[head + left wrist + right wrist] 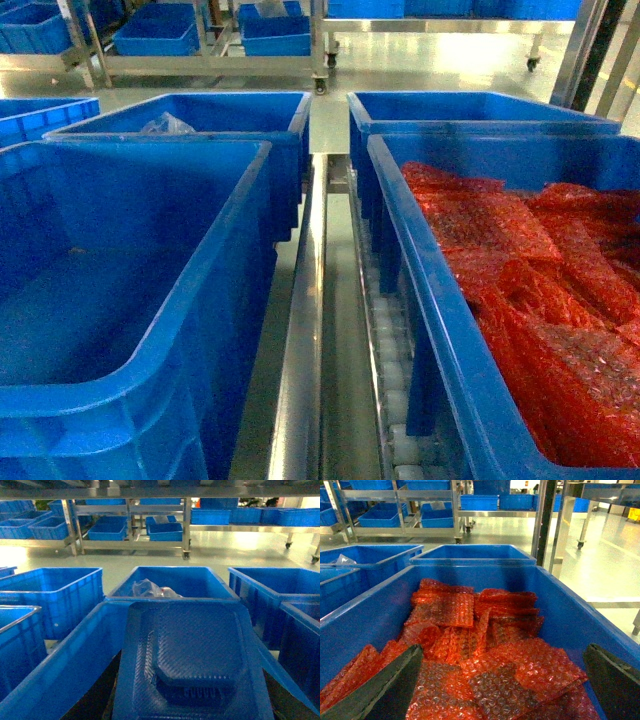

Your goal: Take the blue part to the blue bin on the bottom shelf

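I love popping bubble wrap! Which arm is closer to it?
Right. Its end effector hangs over the bubble wrap; the left arm's camera faces the plain bin beside it.

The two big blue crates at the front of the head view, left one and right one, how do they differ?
The left crate shows a smooth, bare blue inside with nothing visible in it; the right crate is heaped with red bubble-wrap packets. The left crate's near rim is in view, while the right crate runs off the frame's bottom and right edge. Both are bright blue plastic with thick rims, on either side of a steel rail.
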{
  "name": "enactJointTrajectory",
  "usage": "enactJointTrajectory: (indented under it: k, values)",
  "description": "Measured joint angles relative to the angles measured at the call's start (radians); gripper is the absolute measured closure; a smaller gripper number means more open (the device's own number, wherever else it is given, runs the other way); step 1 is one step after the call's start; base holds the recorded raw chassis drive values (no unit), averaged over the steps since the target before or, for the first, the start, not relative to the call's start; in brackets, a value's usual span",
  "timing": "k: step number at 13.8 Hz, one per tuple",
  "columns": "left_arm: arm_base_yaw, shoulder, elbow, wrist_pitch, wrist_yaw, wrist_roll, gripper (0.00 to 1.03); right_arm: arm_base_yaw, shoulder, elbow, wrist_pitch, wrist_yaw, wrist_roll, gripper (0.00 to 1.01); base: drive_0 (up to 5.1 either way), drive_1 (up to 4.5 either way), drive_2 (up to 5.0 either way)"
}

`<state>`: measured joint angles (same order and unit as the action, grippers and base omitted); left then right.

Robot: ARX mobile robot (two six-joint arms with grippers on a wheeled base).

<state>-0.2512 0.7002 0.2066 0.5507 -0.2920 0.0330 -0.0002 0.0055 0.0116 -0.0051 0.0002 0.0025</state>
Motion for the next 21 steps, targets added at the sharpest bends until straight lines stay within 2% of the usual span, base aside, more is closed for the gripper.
enactJointTrajectory:
  k: [1,2,5,7,8,12,15,16,17,18,20,21]
  values:
    - [-0.011,0.116,0.031,0.075,0.004,-0.006,0.60,0.000,0.000,0.000,0.000,0.000,0.000,0.03,0.0,0.00,0.0]
    - [-0.040,0.274,0.070,0.125,0.004,-0.026,0.40,0.000,0.000,0.000,0.000,0.000,0.000,0.03,0.0,0.00,0.0]
    - [-0.040,0.266,0.071,0.130,0.004,-0.028,0.03,0.000,0.000,0.000,0.000,0.000,0.000,0.03,0.0,0.00,0.0]
    - [-0.040,0.266,0.071,0.130,0.004,-0.029,0.05,0.000,0.000,0.000,0.000,0.000,0.000,0.03,0.0,0.00,0.0]
    - [-0.030,0.257,0.069,0.117,0.010,-0.029,0.11,0.000,0.000,0.000,0.000,0.000,0.000,0.03,0.0,0.00,0.0]
    - [0.083,0.081,-0.060,0.070,0.118,-0.029,0.64,0.000,0.000,0.000,0.000,0.000,0.000,0.03,0.0,0.00,0.0]
    - [0.135,-0.035,-0.111,0.014,0.172,-0.031,1.02,0.000,0.000,0.000,0.000,0.000,0.000,0.03,0.0,0.00,0.0]
    - [0.150,-0.073,-0.128,-0.011,0.186,-0.032,1.01,0.000,0.000,0.000,0.000,0.000,0.000,0.03,0.0,0.00,0.0]
    - [0.197,-0.117,-0.143,-0.045,0.254,-0.032,1.01,0.000,0.000,0.000,0.000,0.000,0.000,0.03,0.0,0.00,0.0]
    - [0.251,-0.156,-0.153,-0.071,0.284,-0.032,1.01,0.000,0.000,0.000,-0.001,0.000,0.000,0.03,0.0,0.00,0.0]
    - [0.249,-0.235,-0.196,-0.097,0.292,-0.032,1.01,0.000,0.000,0.000,0.000,0.000,0.000,0.03,0.0,0.00,0.0]
    - [0.250,-0.319,-0.196,-0.169,0.292,-0.032,1.01,0.000,0.000,0.000,0.000,0.000,0.000,0.03,0.0,0.00,0.0]
